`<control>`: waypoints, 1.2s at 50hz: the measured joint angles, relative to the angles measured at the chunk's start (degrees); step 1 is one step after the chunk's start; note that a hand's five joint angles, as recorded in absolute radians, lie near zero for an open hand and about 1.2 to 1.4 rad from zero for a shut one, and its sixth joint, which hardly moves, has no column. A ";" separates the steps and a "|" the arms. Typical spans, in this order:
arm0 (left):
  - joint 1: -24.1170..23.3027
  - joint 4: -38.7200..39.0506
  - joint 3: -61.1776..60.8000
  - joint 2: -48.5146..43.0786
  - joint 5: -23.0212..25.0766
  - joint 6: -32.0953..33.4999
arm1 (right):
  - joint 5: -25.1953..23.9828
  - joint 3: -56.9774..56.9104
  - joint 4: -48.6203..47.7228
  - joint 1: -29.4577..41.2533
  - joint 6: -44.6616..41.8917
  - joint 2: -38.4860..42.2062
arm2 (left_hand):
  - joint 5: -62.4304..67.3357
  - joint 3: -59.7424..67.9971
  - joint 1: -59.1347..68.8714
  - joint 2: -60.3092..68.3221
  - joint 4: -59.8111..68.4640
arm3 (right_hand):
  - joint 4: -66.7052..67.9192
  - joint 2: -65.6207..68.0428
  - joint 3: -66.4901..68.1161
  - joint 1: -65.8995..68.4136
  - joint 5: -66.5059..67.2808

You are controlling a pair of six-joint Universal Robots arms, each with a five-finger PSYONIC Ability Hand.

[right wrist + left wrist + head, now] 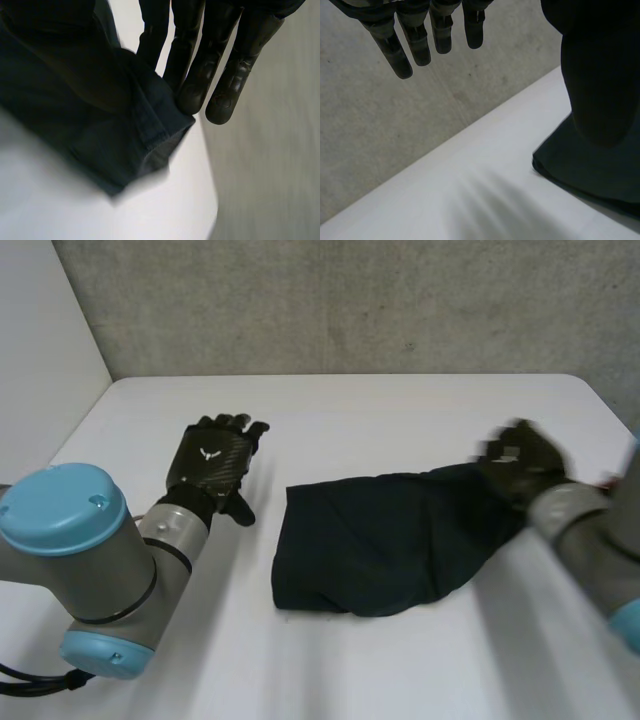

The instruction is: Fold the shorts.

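The dark navy shorts [380, 545] lie on the white counter [350, 410], from its middle out toward its right edge. Their long axis runs across the counter from side to side. The broad, flat end faces the left hand [210, 462], and the other end narrows to a point at the right hand [520, 462].

The right hand has straight fingers [200, 75] laid along the stitched hem [150, 135]. Judging by how the cloth is drawn up to a peak there, it pinches that end against the thumb.

The left hand is flat and relaxed, fingers [415, 45] apart and holding nothing. It sits near the counter's left side, close to the broad end of the cloth but not touching it.

The fabric looks light, soft and limp, so it will sag and wrinkle rather than keep a shape. It will probably drag across the counter if pulled from one end. The hems and corners are the surest places to grip, since the stitching gives some body. A second hold at the broad end would keep the fold even.
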 measured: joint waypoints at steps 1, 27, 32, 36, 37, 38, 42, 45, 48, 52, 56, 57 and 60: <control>0.01 0.06 0.10 0.34 -0.05 -0.06 | -0.85 -0.84 -0.10 1.75 -0.41 0.56 | 0.00 0.00 0.00 0.00 0.00 | 0.00 0.00 0.00 0.00 0.00; -2.45 -0.88 12.74 2.28 -0.21 -4.18 | -19.31 -6.24 -0.18 13.18 48.99 3.33 | 0.00 0.00 0.00 0.00 0.00 | -54.97 -54.91 -56.48 -41.66 -51.81; -3.72 -4.54 14.77 -0.41 0.01 -6.35 | -18.24 -7.94 1.72 8.06 58.05 1.12 | 0.00 0.00 0.14 0.03 0.03 | -54.97 -54.91 -56.48 -41.66 -51.81; -4.92 -9.44 16.57 -3.96 0.09 -7.40 | -15.98 -11.62 6.94 5.61 58.29 5.55 | 0.00 0.00 0.21 0.12 0.06 | -54.97 -54.91 -56.48 -41.65 -51.81; -5.16 -10.51 16.98 -4.89 0.07 -7.51 | -15.37 -12.65 8.23 5.38 57.69 7.10 | 0.00 0.00 0.21 0.12 0.07 | -54.97 -54.91 -56.48 -41.66 -51.81; -5.30 -11.20 17.21 -5.49 0.07 -7.54 | -15.03 -13.25 8.99 5.29 57.27 8.08 | 0.00 0.00 0.21 0.12 0.07 | -54.97 -54.91 -56.48 -41.66 -51.81; -6.20 -15.51 18.86 -10.07 -0.11 -7.50 | -12.92 -16.87 13.12 5.14 53.83 14.74 | 0.00 0.00 0.21 0.12 0.07 | -54.97 -54.91 -56.48 -41.65 -51.81; -6.71 -18.81 19.96 -13.57 -0.59 -7.32 | -12.00 -18.42 14.21 5.27 51.78 18.87 | 0.00 0.00 0.21 0.13 0.11 | -54.97 -54.91 -56.48 -41.73 -51.81; -7.03 -22.68 21.09 -16.94 -1.77 -7.12 | -11.51 -19.28 14.44 5.29 50.31 21.91 | 0.00 0.01 0.21 0.12 0.11 | -54.97 -54.91 -56.48 -42.33 -51.81; -7.26 -26.88 22.03 -19.44 -3.60 -6.78 | -11.34 -19.60 14.27 5.08 49.36 23.11 | 0.00 0.01 0.21 0.13 0.11 | -54.97 -54.91 -56.63 -42.33 -51.81; -7.69 -29.12 22.15 -19.65 -4.74 -6.11 | -11.39 -19.27 13.96 4.75 49.06 21.43 | 0.01 0.01 0.50 0.13 0.11 | -54.98 -54.90 -56.72 -42.33 -51.81; -7.69 -29.12 22.15 -19.65 -4.74 -6.11 | -11.39 -19.27 13.96 4.75 49.06 21.43 | 0.01 0.01 0.50 0.13 0.11 | -54.98 -54.90 -56.72 -42.33 -51.81; -8.36 -29.53 22.00 -17.33 -4.95 -5.64 | -11.44 -18.68 13.51 4.59 49.06 18.17 | 0.00 0.00 0.75 0.12 0.10 | -54.98 -54.90 -56.75 -42.33 -51.81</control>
